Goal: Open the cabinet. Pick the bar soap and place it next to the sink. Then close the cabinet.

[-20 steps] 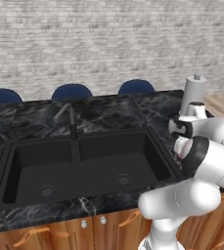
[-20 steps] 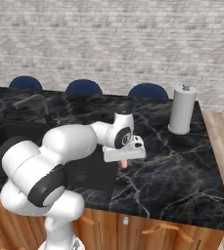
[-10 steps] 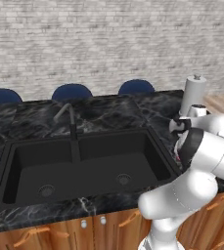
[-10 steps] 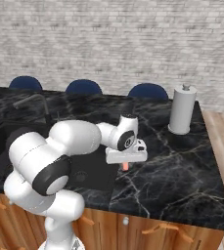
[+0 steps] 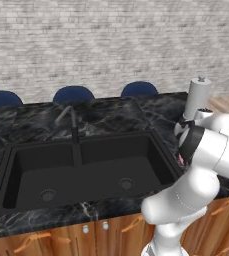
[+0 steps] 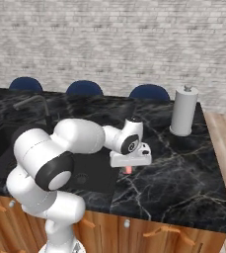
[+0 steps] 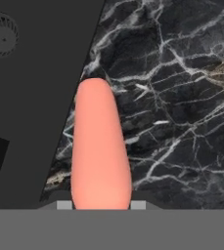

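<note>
Brick wall point(image 6: 114, 44) spans the top of both base views; no writing, brand or label is readable on it or anywhere else.

Black marble counter point(image 6: 183, 168) fills the middle of the right base view and, in my hand view, the right half of the frame point(image 7: 182, 97).

Sink point(image 5: 86, 170), a black double basin, lies centre-left in the left base view; its dark floor and round drain point(image 7: 1, 34) take the upper left of my hand view, the rim running diagonally down the frame.

Paper-towel roll point(image 6: 183, 111) stands upright at the right of the right base view, well apart from my hand.

My gripper point(image 6: 129, 168) sits at the centre of that view, over the counter just beside the sink's right rim.

Bar soap point(image 7: 100, 146), salmon-pink, is clamped between my closed fingers. It rises from the bottom centre of my hand view, its long axis running straight away from the fingertips toward the top of the frame, its far end over marble beside the rim. In the right base view it shows as a pink spot point(image 6: 128, 169) under the hand.

The coming move, I judge, turns on the soap pointing downward at bare marble beside the rim, not over the basin.
</note>
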Tool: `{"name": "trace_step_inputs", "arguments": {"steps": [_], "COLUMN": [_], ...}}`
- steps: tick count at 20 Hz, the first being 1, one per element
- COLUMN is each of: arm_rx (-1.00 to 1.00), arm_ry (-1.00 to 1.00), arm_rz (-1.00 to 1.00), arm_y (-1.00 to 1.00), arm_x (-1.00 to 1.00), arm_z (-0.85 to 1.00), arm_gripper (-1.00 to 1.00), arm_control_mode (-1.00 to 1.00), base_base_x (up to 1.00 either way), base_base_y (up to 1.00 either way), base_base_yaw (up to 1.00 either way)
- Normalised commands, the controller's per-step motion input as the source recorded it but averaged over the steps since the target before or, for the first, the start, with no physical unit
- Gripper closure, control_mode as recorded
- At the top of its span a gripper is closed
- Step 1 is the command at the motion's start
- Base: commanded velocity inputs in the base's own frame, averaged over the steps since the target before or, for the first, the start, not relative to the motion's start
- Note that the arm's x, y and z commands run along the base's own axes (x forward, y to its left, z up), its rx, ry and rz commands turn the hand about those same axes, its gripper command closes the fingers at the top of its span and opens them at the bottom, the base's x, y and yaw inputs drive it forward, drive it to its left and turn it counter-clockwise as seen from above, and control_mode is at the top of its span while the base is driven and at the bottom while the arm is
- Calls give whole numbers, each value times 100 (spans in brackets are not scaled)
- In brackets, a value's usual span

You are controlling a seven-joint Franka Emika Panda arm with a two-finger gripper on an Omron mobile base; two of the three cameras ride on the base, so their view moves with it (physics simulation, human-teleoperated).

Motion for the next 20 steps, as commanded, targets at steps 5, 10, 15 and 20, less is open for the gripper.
{"name": "trace_step_inputs", "arguments": {"steps": [5,10,15,20], "arm_rx": [0,0,0,0], "arm_ry": [0,0,0,0], "arm_rz": [-4,0,0,-1], "arm_y": [0,0,0,-2], "arm_x": [0,0,0,0], "arm_z": [-14,0,0,0], "arm_gripper": [100,-100,-100,-100], "arm_control_mode": [-100,-100,-100,-100], "base_base_x": [0,0,0,0], "base_base_y": [0,0,0,0], "base_base_yaw": [0,0,0,0]}}
